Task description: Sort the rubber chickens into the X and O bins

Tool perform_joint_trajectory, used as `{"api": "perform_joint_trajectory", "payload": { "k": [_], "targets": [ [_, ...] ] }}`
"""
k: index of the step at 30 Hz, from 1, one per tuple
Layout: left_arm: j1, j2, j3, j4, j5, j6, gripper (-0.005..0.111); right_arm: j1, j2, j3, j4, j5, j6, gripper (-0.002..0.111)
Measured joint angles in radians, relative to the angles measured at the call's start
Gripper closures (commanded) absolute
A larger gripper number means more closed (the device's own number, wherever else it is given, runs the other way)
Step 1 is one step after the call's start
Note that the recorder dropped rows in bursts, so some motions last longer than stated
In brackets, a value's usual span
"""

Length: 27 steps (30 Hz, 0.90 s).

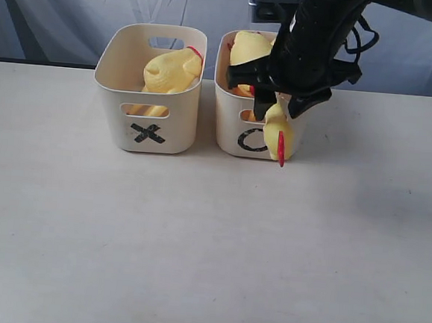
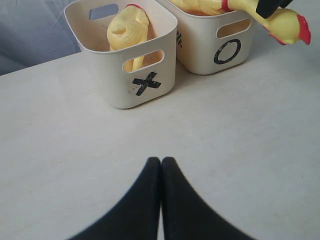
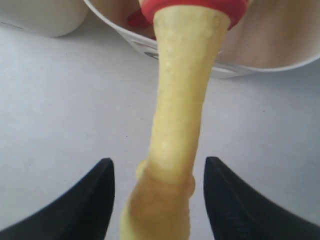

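Bright, even light — soft shadows on the table (image 1: 195,242) — the near rubber chicken (image 3: 180,125) slightly blurred.

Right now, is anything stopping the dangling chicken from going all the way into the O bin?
Nothing separate. The chicken is draped over the O bin's own front rim, with its neck and head hanging outside. The right gripper stands open on either side of its neck.
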Motion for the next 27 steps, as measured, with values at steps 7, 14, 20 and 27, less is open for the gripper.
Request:
{"api": "perform_joint_trajectory", "payload": {
  "k": [7, 14, 20, 27],
  "targets": [
    [0.000, 0.000, 0.000, 0.000, 0.000, 0.000, 0.107, 0.000, -0.063, 0.000, 0.000, -0.025, 0.000, 0.056],
    [0.000, 0.000, 0.000, 0.000, 0.000, 0.000, 0.107, 0.000, -0.163, 0.000, -0.030, -0.047, 0.000, 0.071],
    [0.000, 0.000, 0.000, 0.000, 0.000, 0.000, 0.107, 0.000, -0.257, 0.000, -0.118, 0.008, -0.002, 0.108],
    [0.000, 0.000, 0.000, 0.000, 0.000, 0.000, 0.107, 0.000, -0.352, 0.000, -0.285, 0.102, 0.015, 0.108]
  ]
}}
